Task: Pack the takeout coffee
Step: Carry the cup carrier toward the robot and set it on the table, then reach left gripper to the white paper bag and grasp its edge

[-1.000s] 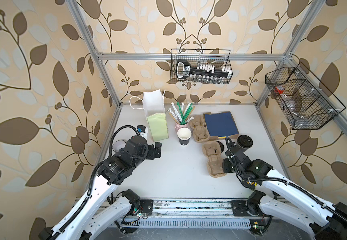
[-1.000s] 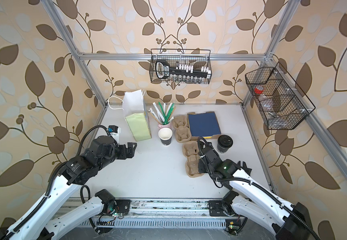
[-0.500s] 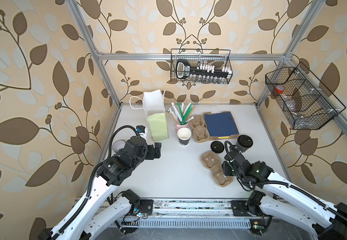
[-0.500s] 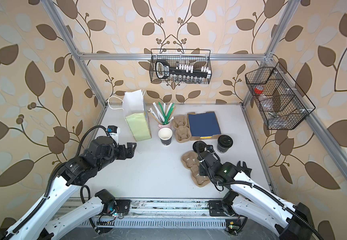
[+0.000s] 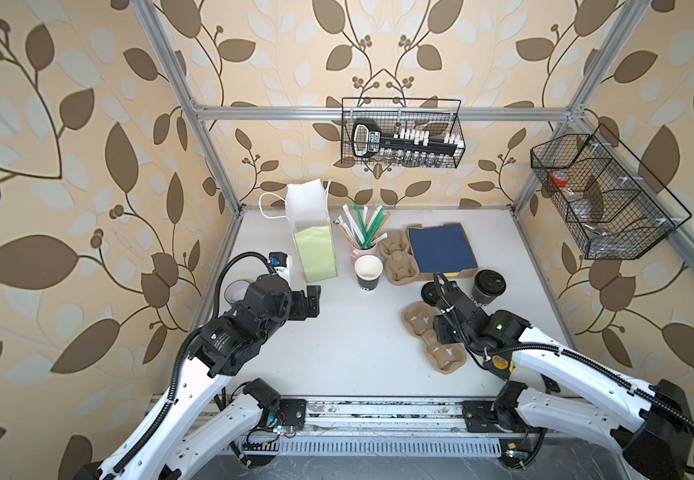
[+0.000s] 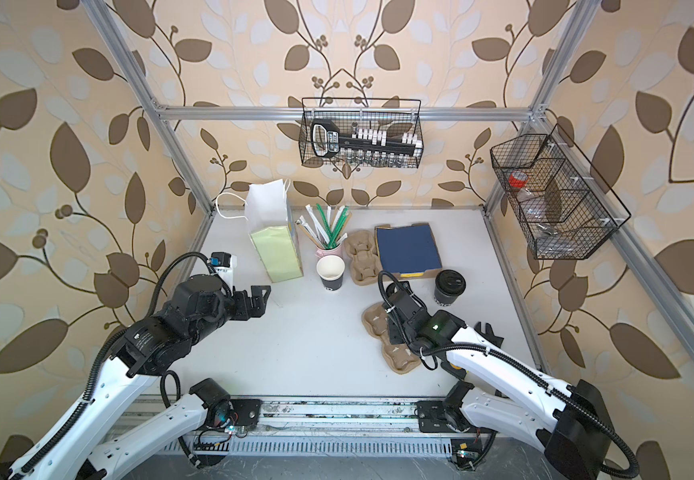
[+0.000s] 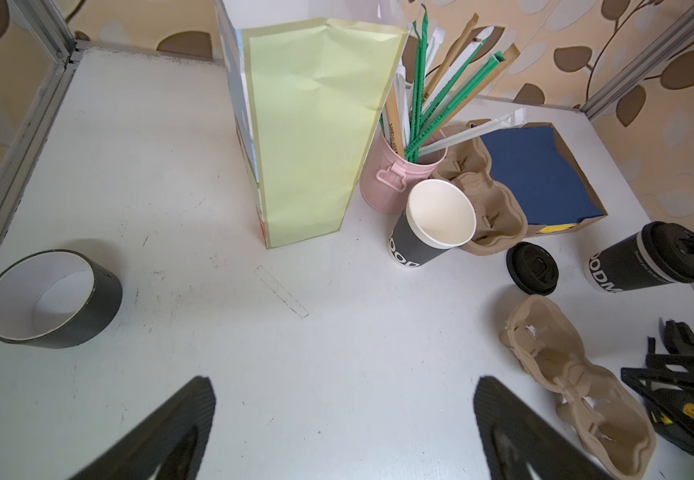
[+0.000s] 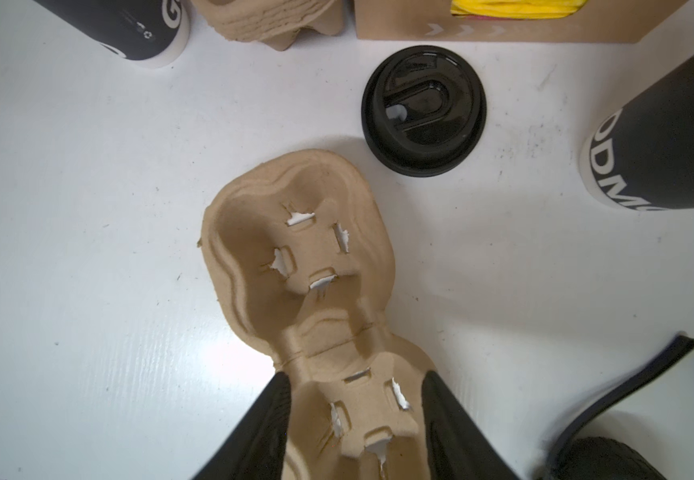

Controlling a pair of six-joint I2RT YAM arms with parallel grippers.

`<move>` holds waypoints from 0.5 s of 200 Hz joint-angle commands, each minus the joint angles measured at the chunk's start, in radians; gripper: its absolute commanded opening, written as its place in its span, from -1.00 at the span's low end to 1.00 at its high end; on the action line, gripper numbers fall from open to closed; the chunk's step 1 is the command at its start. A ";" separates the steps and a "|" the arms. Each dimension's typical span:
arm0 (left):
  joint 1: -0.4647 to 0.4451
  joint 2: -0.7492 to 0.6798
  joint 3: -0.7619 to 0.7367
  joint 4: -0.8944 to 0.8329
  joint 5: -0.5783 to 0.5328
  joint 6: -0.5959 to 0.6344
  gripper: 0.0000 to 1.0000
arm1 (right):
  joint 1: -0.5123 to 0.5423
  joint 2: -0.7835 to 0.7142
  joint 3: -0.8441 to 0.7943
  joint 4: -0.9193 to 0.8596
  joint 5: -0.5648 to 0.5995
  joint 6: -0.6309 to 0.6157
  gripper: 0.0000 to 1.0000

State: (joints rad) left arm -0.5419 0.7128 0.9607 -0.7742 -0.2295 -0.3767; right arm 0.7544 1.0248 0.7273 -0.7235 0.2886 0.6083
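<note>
The right gripper [image 8: 355, 376] holds its jaws parted above the near well of the pulp carrier [image 8: 295, 249], which lies flat, likely ready for cups; the lidded takeout coffee [image 5: 487, 286] stands just beyond, the open cup [image 5: 368, 272] farther left, and the left gripper [image 7: 345, 382] hangs spread wide, empty.

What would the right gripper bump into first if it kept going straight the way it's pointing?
The brown cup carrier: its near end lies below the parted jaws of the right gripper. Beyond it, the loose black lid looks next in line, though height is hard to judge.
</note>
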 commanded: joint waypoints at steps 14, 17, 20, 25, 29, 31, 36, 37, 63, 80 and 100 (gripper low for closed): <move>0.007 -0.014 0.049 0.009 -0.101 -0.051 0.98 | 0.007 -0.006 -0.003 0.047 -0.031 -0.041 0.11; 0.009 -0.011 0.057 0.007 -0.108 -0.059 0.98 | 0.008 -0.004 0.001 0.049 -0.030 -0.043 0.11; 0.008 -0.008 0.067 0.004 -0.115 -0.067 0.98 | 0.009 -0.003 0.007 0.050 -0.029 -0.044 0.12; 0.008 0.000 0.083 0.000 -0.124 -0.074 0.98 | 0.011 0.003 0.018 0.049 -0.030 -0.046 0.14; 0.010 0.007 0.095 -0.001 -0.128 -0.076 0.98 | 0.011 0.010 0.031 0.046 -0.029 -0.048 0.15; 0.011 0.011 0.107 0.000 -0.132 -0.077 0.98 | 0.012 0.012 0.038 0.045 -0.028 -0.048 0.16; 0.011 0.022 0.122 -0.004 -0.143 -0.081 0.98 | 0.015 0.018 0.056 0.040 -0.024 -0.051 0.18; 0.010 0.025 0.131 -0.006 -0.146 -0.083 0.98 | 0.016 0.018 0.059 0.039 -0.023 -0.052 0.18; 0.014 0.102 0.231 -0.017 -0.203 -0.088 0.98 | 0.032 0.045 0.134 0.017 -0.002 -0.064 0.32; 0.028 0.175 0.320 -0.047 -0.238 -0.087 0.98 | 0.038 0.044 0.139 0.021 -0.002 -0.066 0.41; 0.099 0.272 0.415 -0.096 -0.240 -0.090 0.98 | 0.043 0.033 0.117 0.030 -0.012 -0.057 0.55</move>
State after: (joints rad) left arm -0.5106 0.8967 1.2743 -0.8169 -0.4046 -0.4458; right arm 0.7868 1.0653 0.8513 -0.6792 0.2733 0.5507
